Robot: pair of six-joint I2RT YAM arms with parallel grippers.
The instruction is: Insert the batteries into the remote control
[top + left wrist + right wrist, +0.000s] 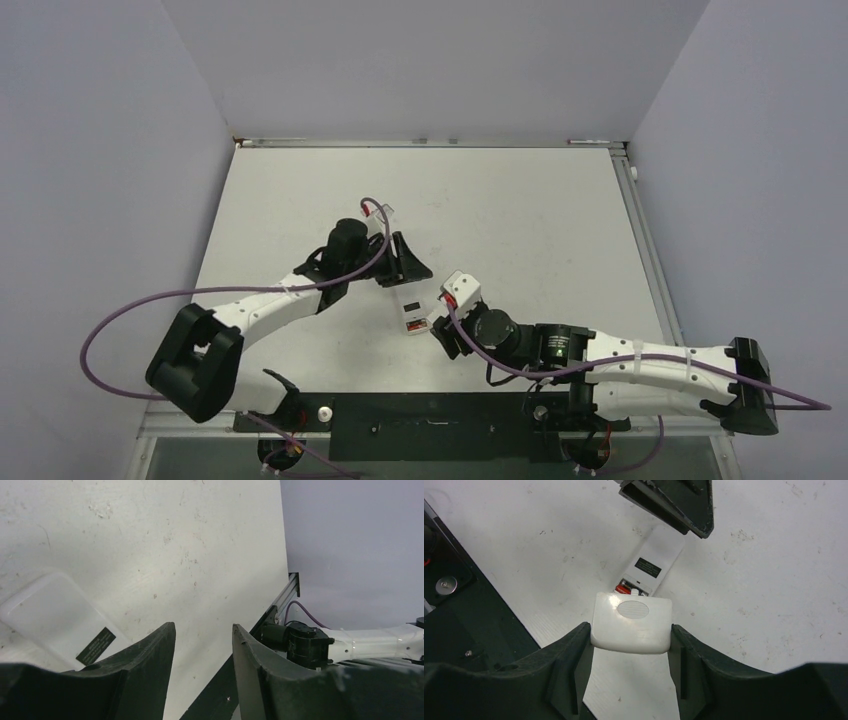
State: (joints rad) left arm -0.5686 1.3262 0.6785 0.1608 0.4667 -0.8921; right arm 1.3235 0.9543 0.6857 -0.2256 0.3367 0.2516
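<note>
The remote control lies back up on the white table between the two arms. Its white back carries a black label, and a reddish battery shows in the uncovered recess at its near end. My right gripper is shut on a small white battery cover and holds it just in front of that recess. My left gripper stands open over bare table at the far end of the remote control, with nothing between its fingers. A second battery shows beside the first.
A black mounting rail runs along the near table edge by the arm bases. An aluminium rail borders the right side. A purple cable loops off the left arm. Grey walls close in on three sides.
</note>
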